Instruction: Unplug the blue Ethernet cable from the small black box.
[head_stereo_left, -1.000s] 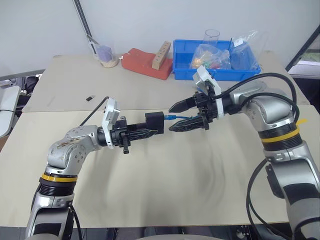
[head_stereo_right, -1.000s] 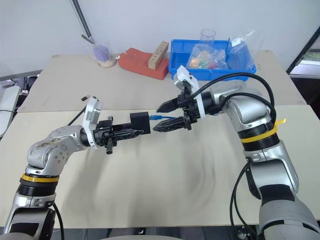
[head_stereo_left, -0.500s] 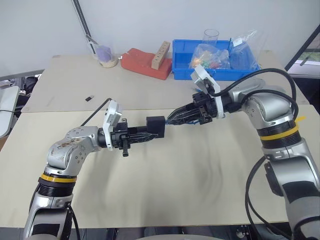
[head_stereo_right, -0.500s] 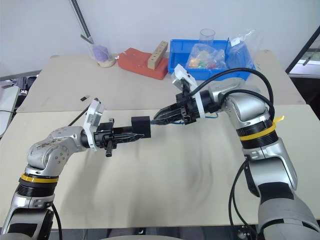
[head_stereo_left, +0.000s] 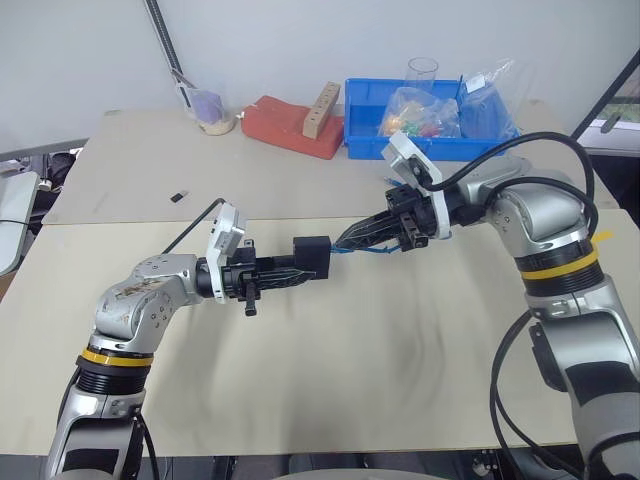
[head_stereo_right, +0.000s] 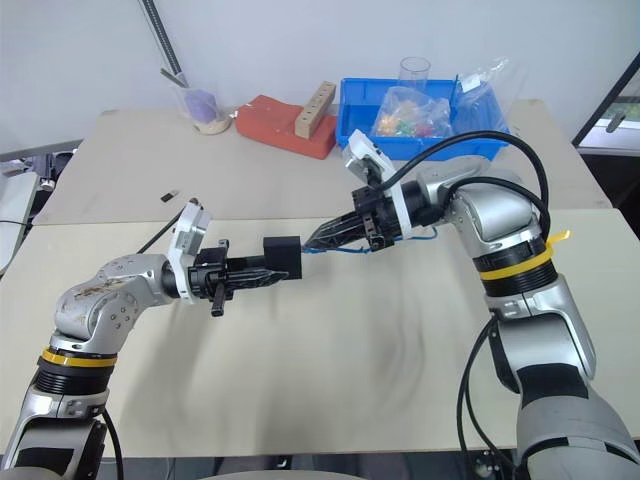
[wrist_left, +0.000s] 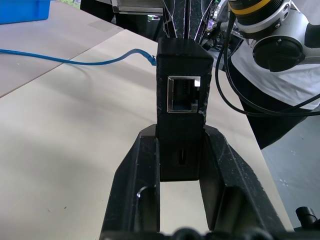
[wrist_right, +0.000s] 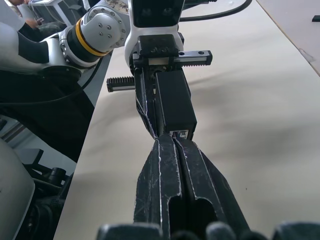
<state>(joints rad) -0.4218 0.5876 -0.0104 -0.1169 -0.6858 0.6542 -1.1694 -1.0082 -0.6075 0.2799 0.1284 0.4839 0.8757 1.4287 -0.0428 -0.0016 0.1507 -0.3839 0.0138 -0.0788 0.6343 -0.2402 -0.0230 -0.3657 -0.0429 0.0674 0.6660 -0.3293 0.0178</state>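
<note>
Gripping the small matte black box (head_stereo_left: 313, 254) above the bench's middle, the left gripper (head_stereo_left: 303, 265) is clamped; the right gripper (head_stereo_left: 347, 241) is shut on nothing beside the thin blue Ethernet cable (head_stereo_left: 372, 251) at the box's port.

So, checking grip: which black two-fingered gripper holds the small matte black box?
The left gripper clamps the small matte black box; the right gripper holds nothing.

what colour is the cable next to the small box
Bright blue: the Ethernet cable shows best in the left wrist view, beside the small black box.
</note>
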